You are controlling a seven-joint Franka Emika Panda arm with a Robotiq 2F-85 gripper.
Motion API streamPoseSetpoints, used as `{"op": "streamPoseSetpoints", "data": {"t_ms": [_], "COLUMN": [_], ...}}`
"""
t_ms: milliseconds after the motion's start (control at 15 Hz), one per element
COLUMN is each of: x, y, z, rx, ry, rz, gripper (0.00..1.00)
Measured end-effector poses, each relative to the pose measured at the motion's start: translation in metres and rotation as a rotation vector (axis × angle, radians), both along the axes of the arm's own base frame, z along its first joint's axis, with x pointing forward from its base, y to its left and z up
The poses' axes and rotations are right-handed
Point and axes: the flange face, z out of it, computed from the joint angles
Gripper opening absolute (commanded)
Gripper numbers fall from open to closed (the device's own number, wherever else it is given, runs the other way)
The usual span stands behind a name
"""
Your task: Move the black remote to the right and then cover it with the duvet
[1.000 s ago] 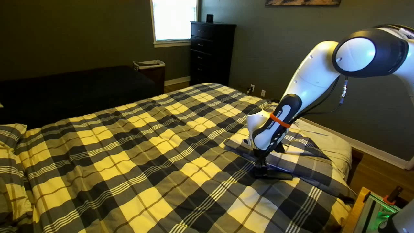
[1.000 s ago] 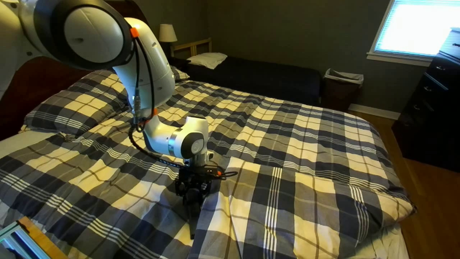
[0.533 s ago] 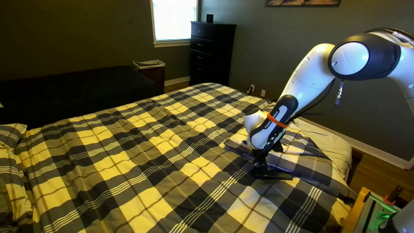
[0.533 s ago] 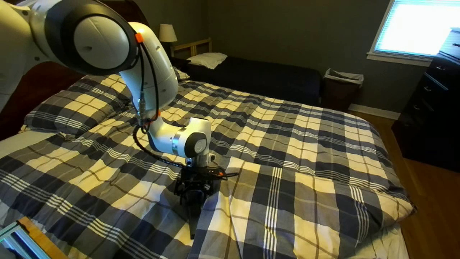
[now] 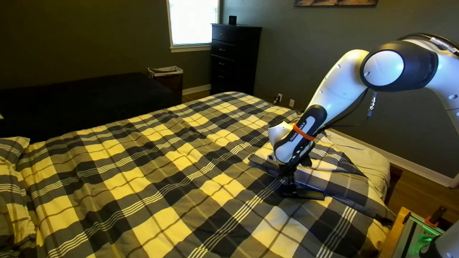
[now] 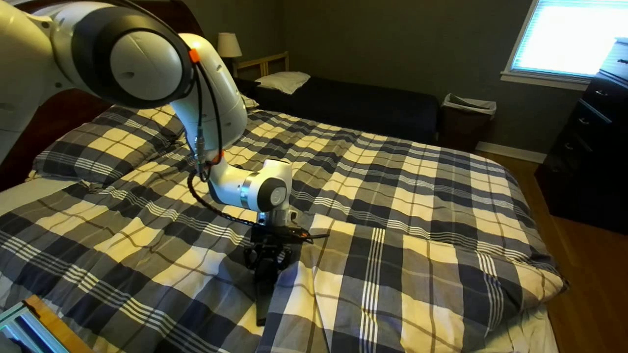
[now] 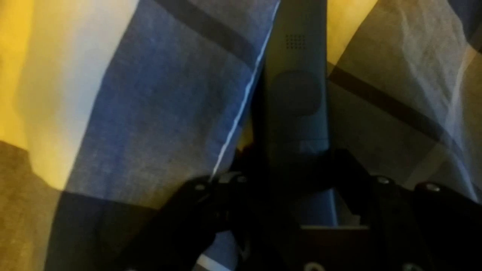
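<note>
Remote (image 7: pixel 297 94), uncovered beside the folded duvet (image 6: pixel 382 279): we judge the move still to come, covering pending; whether the straddling pincer (image 7: pixel 292 165) grips, we cannot tell.

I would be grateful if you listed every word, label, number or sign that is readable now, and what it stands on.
"FRAN… …IKA": on the white robot arm, the letters between hidden or unclear at the orange band.
The mark on the round wrist-joint cap: too small to read.
The black remote: no lettering can be made out.
</note>
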Motion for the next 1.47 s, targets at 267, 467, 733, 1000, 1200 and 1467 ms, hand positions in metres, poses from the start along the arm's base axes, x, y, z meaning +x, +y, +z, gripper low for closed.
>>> {"op": "streamPoseSetpoints", "data": {"t_ms": [267,467,733,1000,1200,1467], "x": [0.001,0.003,0.001,0.0,0.002,0.0], "y": [0.001,0.003,0.005,0.004,0.003,-0.002], "z": [0.0,0.0,-0.005,-0.012,-0.012,-0.001], "rx": [0.001,0.007,0.01,0.002,-0.001,0.03], "ry": [0.002,-0.003,0.005,0.013,0.008,-0.007], "rz": [-0.002,-0.009,-0.018,-0.036,-0.062,-0.143], "gripper": [0.99,1.0,0.62,0.32,0.29,0.29]}}
